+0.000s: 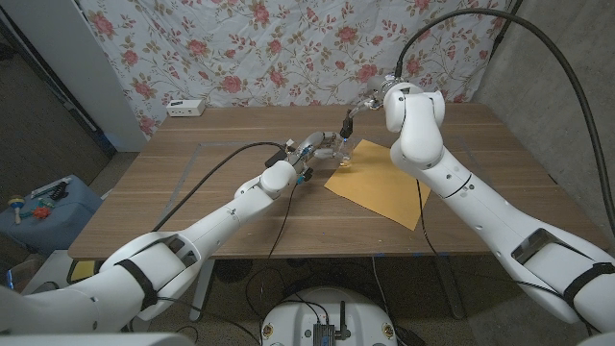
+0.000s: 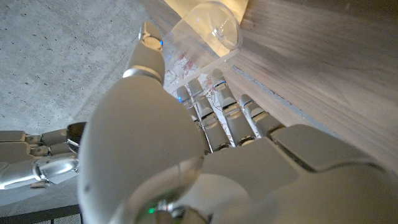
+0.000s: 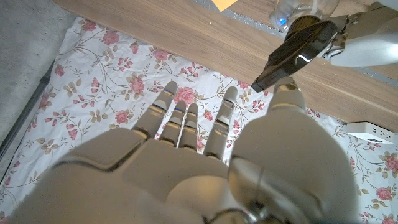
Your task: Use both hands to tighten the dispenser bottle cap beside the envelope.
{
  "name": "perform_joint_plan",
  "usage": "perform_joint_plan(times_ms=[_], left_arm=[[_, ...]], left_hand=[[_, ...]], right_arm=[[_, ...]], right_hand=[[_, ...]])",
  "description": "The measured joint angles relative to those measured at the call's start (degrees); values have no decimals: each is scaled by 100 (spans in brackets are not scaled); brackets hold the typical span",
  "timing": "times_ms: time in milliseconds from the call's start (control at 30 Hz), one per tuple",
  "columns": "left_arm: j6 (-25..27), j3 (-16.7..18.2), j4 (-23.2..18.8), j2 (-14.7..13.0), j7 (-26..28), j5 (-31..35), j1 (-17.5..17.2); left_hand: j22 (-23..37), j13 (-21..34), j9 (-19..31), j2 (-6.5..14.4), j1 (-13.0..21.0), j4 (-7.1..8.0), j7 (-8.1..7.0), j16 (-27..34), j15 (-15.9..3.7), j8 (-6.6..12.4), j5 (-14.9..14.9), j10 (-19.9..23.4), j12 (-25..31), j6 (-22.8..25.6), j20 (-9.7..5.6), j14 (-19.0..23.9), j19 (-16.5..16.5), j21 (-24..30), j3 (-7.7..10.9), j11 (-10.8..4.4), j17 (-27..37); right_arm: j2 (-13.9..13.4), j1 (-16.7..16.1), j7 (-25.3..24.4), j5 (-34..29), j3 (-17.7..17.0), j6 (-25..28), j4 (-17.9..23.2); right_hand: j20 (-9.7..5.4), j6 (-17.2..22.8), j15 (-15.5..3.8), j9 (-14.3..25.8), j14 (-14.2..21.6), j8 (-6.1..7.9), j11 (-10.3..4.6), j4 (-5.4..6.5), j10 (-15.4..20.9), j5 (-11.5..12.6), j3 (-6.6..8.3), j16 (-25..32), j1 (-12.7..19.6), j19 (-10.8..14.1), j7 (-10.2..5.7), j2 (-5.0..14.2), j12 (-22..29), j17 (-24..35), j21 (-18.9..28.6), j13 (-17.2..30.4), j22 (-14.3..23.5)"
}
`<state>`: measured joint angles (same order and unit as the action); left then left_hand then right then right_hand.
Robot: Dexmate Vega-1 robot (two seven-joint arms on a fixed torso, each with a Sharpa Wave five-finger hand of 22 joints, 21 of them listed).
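We see the dispenser bottle (image 1: pixel 340 152) standing on the wooden table (image 1: pixel 192 192), just at the far-left corner of the yellow envelope (image 1: pixel 380 183). The left hand (image 1: pixel 306 154) wraps the clear bottle body from the side; in the left wrist view its fingers (image 2: pixel 221 99) curl around the transparent base (image 2: pixel 208 28), which we read as a brace so the bottle cannot spin. The right hand (image 1: pixel 360 108) hangs above the bottle top, fingers spread, thumb (image 3: pixel 292 102) touching the dark pump nozzle (image 3: pixel 295 53). Whether it truly grips the cap we cannot tell. We judge the split sensible: one hand anchors, the other turns.
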<state>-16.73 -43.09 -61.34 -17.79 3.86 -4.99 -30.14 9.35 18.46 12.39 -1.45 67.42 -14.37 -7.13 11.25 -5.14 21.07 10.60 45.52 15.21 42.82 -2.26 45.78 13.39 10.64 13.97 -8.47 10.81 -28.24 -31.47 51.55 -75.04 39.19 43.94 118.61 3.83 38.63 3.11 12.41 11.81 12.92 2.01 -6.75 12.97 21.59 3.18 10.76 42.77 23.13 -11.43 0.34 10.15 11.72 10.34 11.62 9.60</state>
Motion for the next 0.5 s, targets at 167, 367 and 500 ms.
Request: perform_joint_plan(times_ms=[167, 367, 500], left_arm=[[4, 0, 2, 2, -6, 2, 19], [5, 0, 20, 8, -11, 5, 29], [5, -6, 50, 23, -15, 7, 55]], left_hand=[[0, 0, -1, 0, 0, 0, 0, -11, 0, 0, -4, 0, -1, 0, 0, 0, 0, 0, 0, 0, -2], [0, 0, -4, 0, 0, 0, 0, -16, 0, 0, -4, 0, -6, 0, 0, 0, 0, 0, 0, 0, -4], [0, 0, -4, 0, 0, 0, 0, -18, 0, 0, -5, 0, -9, 0, 0, 0, 0, 0, 0, 0, -4]], right_arm=[[-147, 21, 19, 229, -38, -87, 84], [-343, 44, -6, 378, -57, -146, 154], [-501, 28, -199, 680, -94, -318, 204]], right_hand=[[22, -429, 47, 28, -275, -77, -64, -125, -368, 89, 93, 0, 324, -145, -106, 19, 0, 15, 0, 0, 0], [49, -840, 65, 28, -565, -131, -142, -234, -709, 178, 156, 0, 697, -358, -127, -23, 0, 15, 0, -1, 0], [29, -970, 58, 51, -756, -131, -231, -267, -905, 260, 189, 0, 925, -523, -135, -27, 0, 15, 0, -1, 0]])
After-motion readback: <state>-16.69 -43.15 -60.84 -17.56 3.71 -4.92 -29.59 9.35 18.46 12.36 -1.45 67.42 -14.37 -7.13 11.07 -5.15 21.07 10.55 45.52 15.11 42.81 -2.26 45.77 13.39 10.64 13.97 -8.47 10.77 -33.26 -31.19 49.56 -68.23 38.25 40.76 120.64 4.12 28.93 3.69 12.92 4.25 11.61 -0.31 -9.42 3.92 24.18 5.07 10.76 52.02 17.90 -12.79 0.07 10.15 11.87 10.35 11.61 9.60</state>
